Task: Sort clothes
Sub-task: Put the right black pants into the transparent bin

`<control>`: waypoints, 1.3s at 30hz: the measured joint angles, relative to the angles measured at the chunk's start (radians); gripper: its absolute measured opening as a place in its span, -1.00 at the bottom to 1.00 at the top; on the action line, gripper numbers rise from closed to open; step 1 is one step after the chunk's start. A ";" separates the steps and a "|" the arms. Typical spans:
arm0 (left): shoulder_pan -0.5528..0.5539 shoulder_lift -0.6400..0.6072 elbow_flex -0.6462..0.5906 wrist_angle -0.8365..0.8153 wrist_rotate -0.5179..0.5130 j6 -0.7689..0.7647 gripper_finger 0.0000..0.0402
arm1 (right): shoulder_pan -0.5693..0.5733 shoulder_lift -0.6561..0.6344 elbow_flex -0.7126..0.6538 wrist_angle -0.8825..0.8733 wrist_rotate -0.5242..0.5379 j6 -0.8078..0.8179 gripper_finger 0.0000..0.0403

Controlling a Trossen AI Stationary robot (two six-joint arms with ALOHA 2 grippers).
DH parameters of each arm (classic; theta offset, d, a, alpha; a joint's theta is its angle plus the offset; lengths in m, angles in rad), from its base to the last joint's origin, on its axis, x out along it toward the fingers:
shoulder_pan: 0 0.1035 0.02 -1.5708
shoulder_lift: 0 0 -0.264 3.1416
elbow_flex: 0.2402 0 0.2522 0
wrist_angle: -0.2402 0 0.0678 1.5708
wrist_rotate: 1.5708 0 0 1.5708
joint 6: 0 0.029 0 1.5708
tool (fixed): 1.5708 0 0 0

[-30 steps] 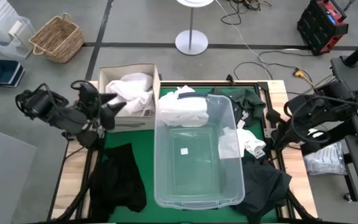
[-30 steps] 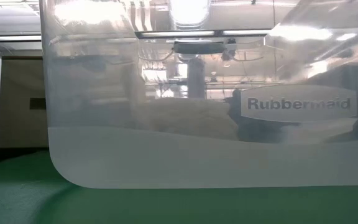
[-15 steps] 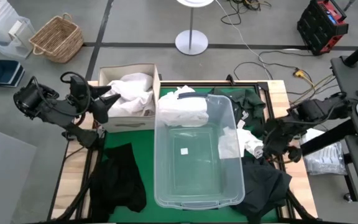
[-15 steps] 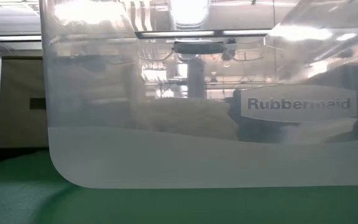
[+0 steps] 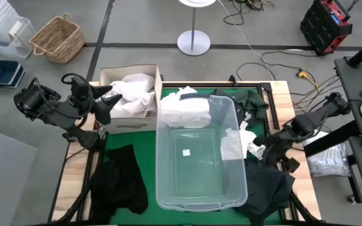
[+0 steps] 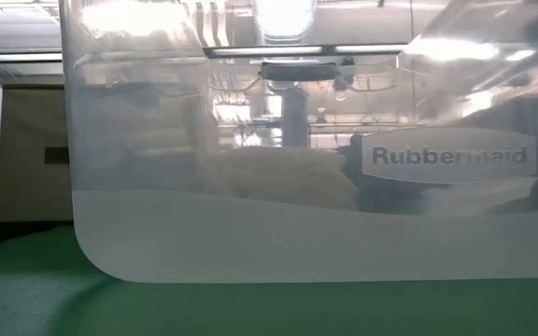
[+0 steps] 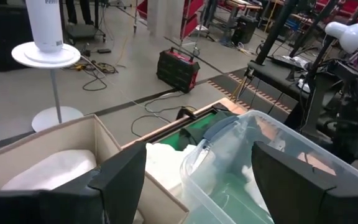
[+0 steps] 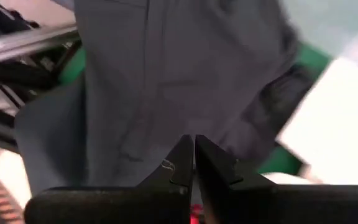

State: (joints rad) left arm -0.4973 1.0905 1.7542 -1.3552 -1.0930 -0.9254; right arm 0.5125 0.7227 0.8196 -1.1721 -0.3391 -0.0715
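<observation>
Looking down from the high view, we judge the sort partly done. White clothes fill the cardboard box just ahead of the left gripper, whose fingers stand apart and empty at the box's near wall. More white fabric lies on the table behind the clear tub, which looks empty. Left to sort, in our judgement: a black garment on the table below the left gripper, a dark garment just below the right gripper, a small white piece touching or just beside that gripper, and dark green cloth beyond it. The table carries a green mat in a wooden frame; around it we note grey floor, a wicker basket, a lamp base and a red-and-black case.

In the low view, the tub wall fills the picture, standing on green mat; neither gripper shows.

In the left wrist view, the left fingers are spread wide with nothing between them; white clothes lie in the box and on the table beside the tub ahead. Workshop floor, cables and a white stand lie beyond.

In the right wrist view, the right fingertips are pressed together with no cloth between them, poised over grey-dark fabric.
</observation>
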 joint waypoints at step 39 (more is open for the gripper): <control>0.000 0.021 -0.003 0.000 -0.026 0.027 0.33 | 0.046 0.062 -0.359 0.440 0.132 0.791 0.45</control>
State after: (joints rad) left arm -0.4973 1.1115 1.7515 -1.3556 -1.1191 -0.8986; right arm 0.5587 0.7844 0.4611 -0.7325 -0.2075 0.7190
